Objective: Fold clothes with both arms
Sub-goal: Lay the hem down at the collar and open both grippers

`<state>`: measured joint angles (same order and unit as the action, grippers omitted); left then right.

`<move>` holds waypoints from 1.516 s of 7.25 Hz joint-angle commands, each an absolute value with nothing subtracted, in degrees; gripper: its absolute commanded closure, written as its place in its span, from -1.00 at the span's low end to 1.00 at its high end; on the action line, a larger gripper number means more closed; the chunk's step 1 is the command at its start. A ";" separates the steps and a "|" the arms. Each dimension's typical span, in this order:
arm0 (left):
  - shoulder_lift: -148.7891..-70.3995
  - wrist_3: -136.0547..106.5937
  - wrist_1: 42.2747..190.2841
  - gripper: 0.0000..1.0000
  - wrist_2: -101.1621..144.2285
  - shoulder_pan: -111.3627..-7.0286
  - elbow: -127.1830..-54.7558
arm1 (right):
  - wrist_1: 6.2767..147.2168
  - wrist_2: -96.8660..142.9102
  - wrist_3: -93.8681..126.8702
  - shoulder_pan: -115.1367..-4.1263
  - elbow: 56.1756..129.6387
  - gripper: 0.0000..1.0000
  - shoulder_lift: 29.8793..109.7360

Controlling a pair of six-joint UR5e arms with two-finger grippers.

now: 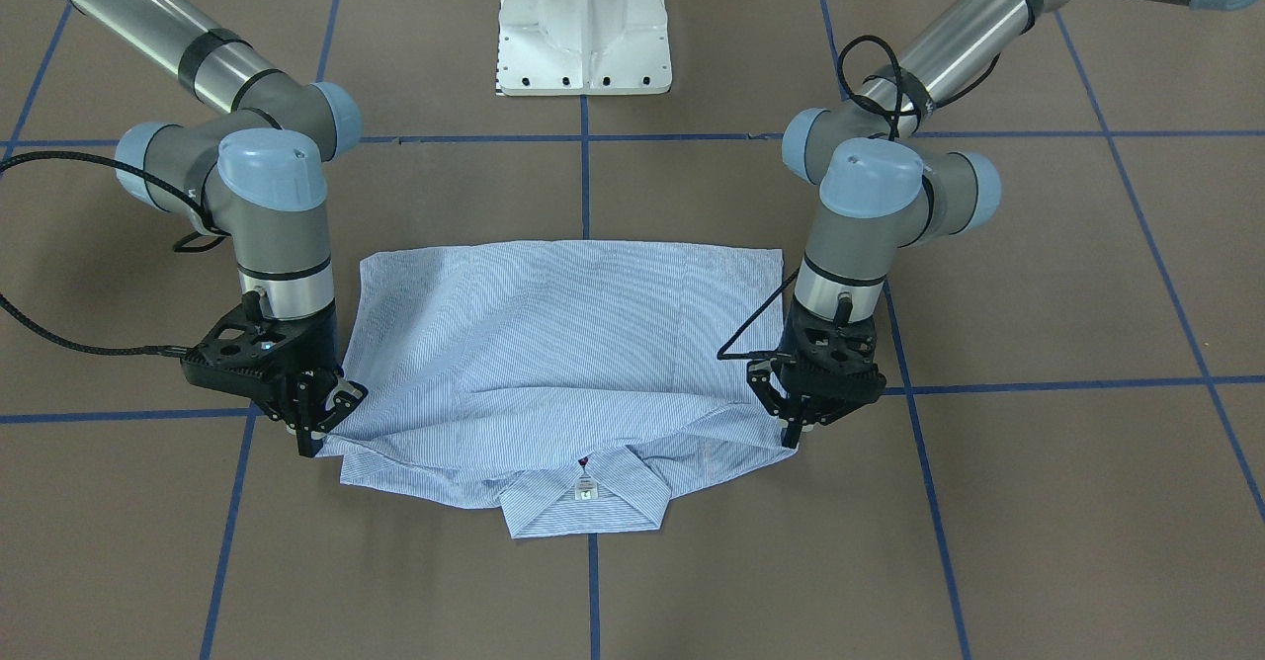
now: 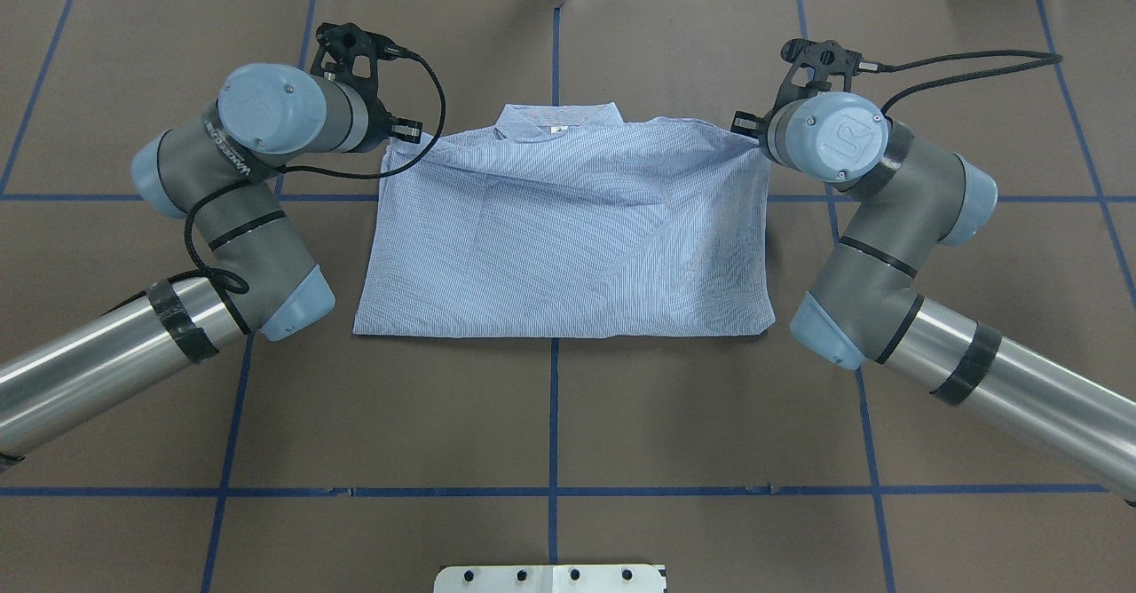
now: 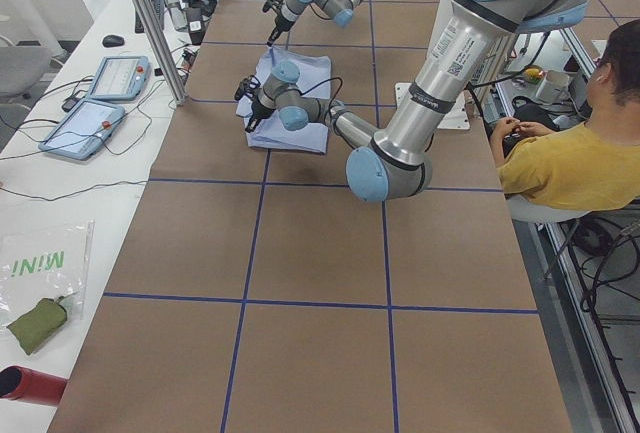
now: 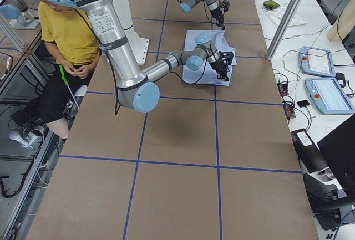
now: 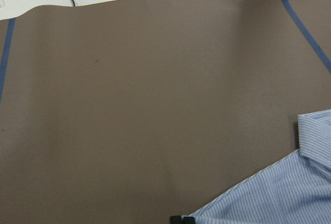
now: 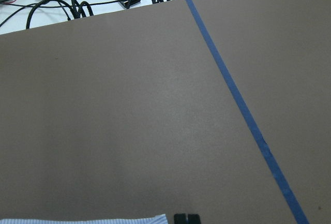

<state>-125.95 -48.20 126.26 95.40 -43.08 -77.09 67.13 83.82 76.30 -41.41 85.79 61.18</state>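
Observation:
The light blue striped shirt [image 1: 553,344] lies folded in half on the brown table, its hem brought up to the shoulders. The collar [image 1: 583,502] with its white neck label points away from the robot. The shirt also shows from overhead [image 2: 568,238]. My left gripper [image 1: 796,435] is shut on the folded layer's corner at one shoulder. My right gripper [image 1: 314,438] is shut on the opposite corner. Both are a little above the table. In the left wrist view the shirt [image 5: 279,198] starts right at the fingertip [image 5: 182,219]. In the right wrist view only a strip of the shirt [image 6: 83,220] shows.
The white pedestal base [image 1: 583,28] stands behind the shirt. Blue tape lines [image 1: 585,186] cross the table. A seated person in yellow [image 3: 570,153] is beside the robot. Control tablets [image 4: 327,79] and cables lie on the side bench beyond the table's far edge.

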 commanded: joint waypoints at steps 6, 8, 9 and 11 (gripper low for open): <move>-125.86 -44.12 127.53 1.00 106.79 -48.96 -79.45 | 61.61 88.68 76.11 -44.38 89.98 1.00 59.50; -125.33 -44.03 127.71 1.00 106.53 -48.87 -78.84 | 61.70 88.86 75.76 -44.47 88.52 1.00 60.46; -125.25 -43.95 127.71 1.00 106.44 -48.87 -78.58 | 61.61 88.86 75.41 -44.30 87.64 1.00 60.90; -125.16 -43.77 127.62 0.84 106.26 -48.87 -78.14 | 61.52 89.03 74.10 -44.38 86.84 1.00 61.26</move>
